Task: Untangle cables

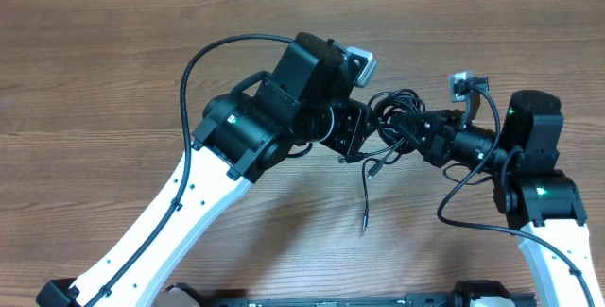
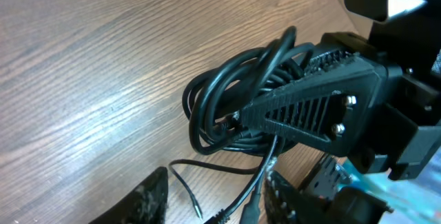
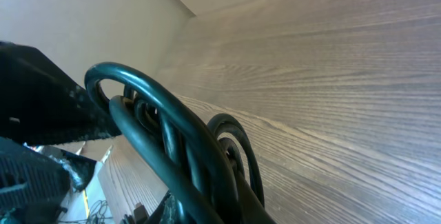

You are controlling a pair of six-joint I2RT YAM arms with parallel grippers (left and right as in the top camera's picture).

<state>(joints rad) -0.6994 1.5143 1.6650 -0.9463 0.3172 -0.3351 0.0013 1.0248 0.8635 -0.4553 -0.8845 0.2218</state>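
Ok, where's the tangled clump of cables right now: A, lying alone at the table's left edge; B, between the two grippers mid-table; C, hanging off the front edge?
B: the cables bunch between the left gripper and the right gripper, which is shut on the loops.

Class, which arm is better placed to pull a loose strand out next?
Left: the left gripper is open by a loose strand, while the right gripper is shut on the cables, anchoring them.
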